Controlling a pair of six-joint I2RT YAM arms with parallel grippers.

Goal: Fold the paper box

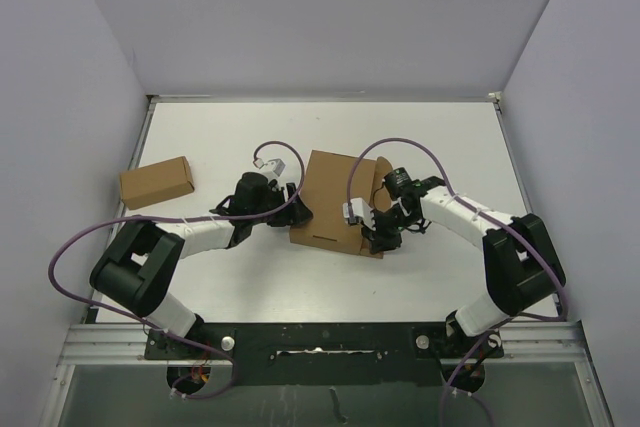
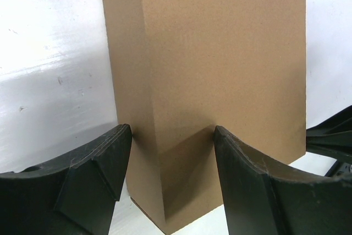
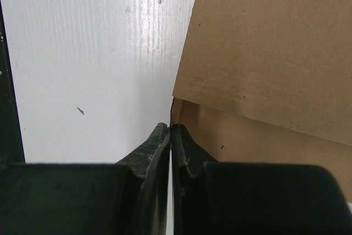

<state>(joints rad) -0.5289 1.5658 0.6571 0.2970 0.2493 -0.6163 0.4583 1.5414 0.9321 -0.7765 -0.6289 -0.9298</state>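
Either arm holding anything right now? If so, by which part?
Only the right arm, the paper box by a thin flap edge. The left fingers stand open astride a corner of the paper box; the right fingers are shut, tips at a flap edge, the thin cardboard between them.

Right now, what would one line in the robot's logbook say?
task: fold paper box | left gripper: open, straddling box corner | right gripper: shut on box edge
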